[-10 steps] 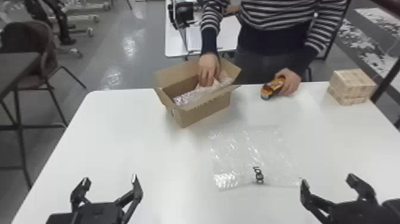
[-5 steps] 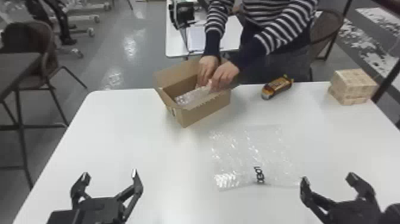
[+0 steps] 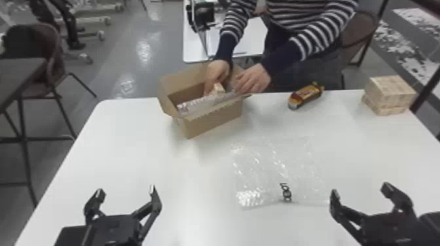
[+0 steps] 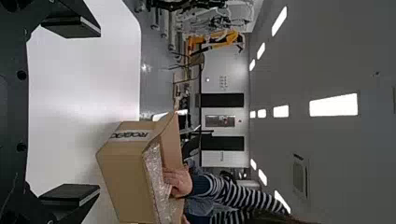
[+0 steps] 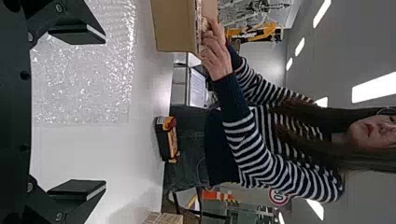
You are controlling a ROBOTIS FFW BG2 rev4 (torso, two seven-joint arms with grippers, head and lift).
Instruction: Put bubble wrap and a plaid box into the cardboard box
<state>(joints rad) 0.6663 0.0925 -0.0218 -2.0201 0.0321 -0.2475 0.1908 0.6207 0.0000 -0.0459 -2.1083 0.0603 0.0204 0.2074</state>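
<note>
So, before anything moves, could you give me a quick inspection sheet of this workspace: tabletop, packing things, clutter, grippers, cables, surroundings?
Surface: white table, smooth, no spill seen.
Job's things: open cardboard box at the far side, with bubble wrap inside; a person's right hand and left hand are at it. A clear bubble wrap sheet lies flat nearer the robot. The pale patterned block at far right may be the plaid box; I can't be sure.
Clutter: brown-and-yellow package near the far edge.
Grippers: left gripper and right gripper both open, holding nothing.
Cables: nothing seen.
Surroundings: chair at left, second table behind.
</note>
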